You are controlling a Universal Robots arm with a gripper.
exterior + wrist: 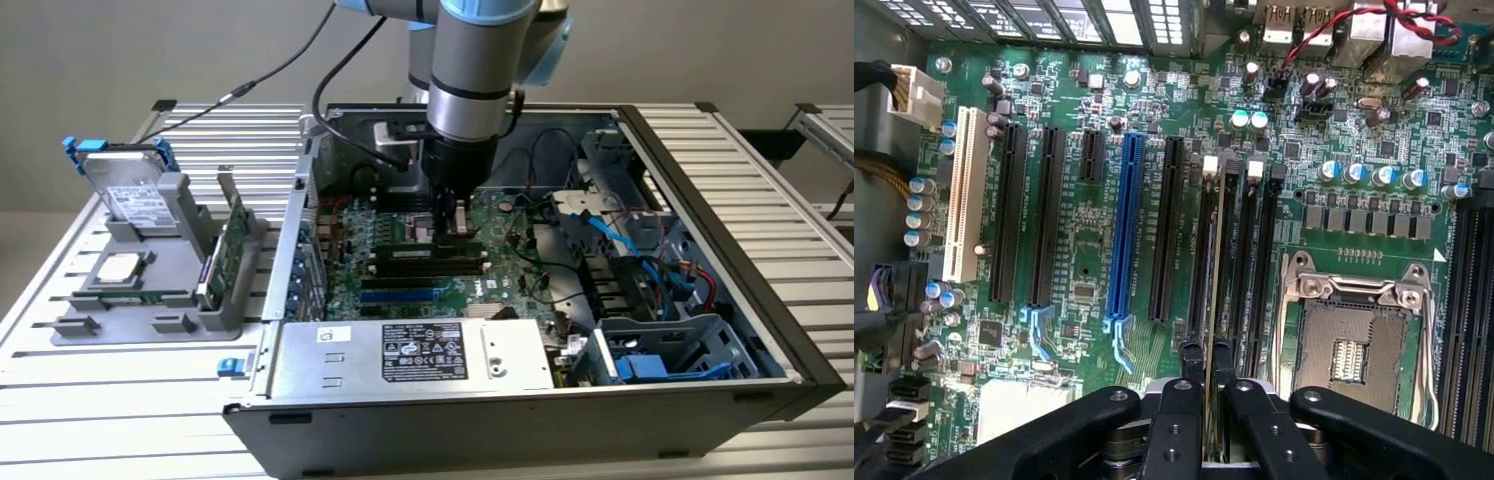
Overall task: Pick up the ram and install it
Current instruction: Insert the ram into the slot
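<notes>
The ram (1218, 270) shows edge-on in the wrist view as a thin green stick running lengthwise along a black memory slot (1201, 250) on the motherboard (1074, 280). My gripper (1212, 358) is shut on the ram, one black finger on each side of its near end. In the exterior view the gripper (450, 232) points straight down inside the open computer case (707, 210), its tips at the memory slots near the middle of the board. How deep the ram sits in the slot I cannot tell.
Beside the slots lie an open processor socket (1354, 340), a blue card slot (1124, 230) and several black ones. A silver power supply (414, 355) fills the case's front. A grey holder (80, 325) at the exterior view's left carries a hard drive (134, 195), a green card (230, 250) and a silver chip (120, 268).
</notes>
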